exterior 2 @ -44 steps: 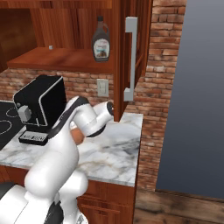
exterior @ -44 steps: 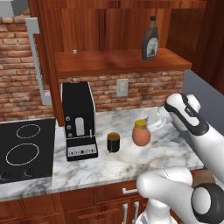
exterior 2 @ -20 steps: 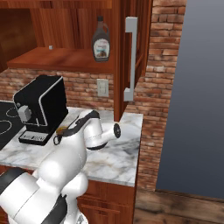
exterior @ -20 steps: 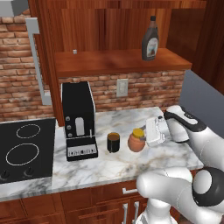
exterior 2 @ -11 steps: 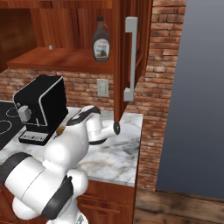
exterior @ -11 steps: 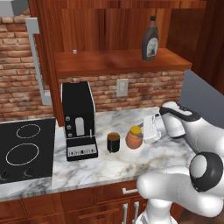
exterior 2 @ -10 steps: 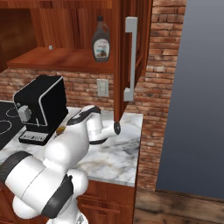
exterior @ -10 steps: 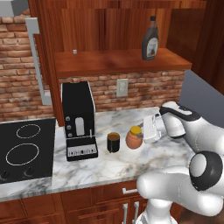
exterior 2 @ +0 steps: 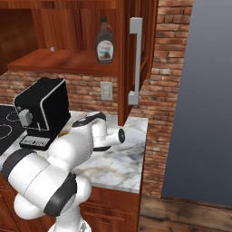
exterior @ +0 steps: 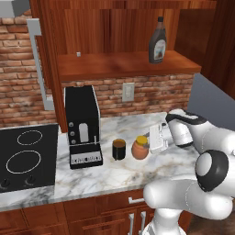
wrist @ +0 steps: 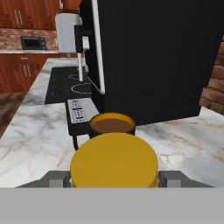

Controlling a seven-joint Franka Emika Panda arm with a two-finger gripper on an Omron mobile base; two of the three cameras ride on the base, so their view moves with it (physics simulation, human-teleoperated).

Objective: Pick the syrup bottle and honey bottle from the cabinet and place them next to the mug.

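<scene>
The honey bottle (exterior: 140, 148), squat and orange-tan with a yellow cap, stands low over the marble counter just right of the dark mug (exterior: 119, 149). My gripper (exterior: 148, 141) reaches in from the right and is shut on it. In the hand view the yellow cap (wrist: 113, 159) sits between my two fingertips (wrist: 57, 178), with the mug (wrist: 112, 124) right behind it. The syrup bottle (exterior: 157, 46), tall and dark brown with a pale label, stands on the shelf of the open cabinet (exterior: 124, 66); the right base view shows the syrup bottle (exterior 2: 104, 45) too.
A black coffee machine (exterior: 81, 124) stands left of the mug, close behind it in the hand view (wrist: 153, 57). A black stovetop (exterior: 25, 156) lies at far left. The open cabinet door with its grey handle (exterior 2: 135, 59) hangs over the counter's right end, beside a brick wall.
My gripper carried the honey bottle leftward and slightly down, toward the mug. Over the last half second it has barely moved. The syrup bottle has stayed on the shelf.
</scene>
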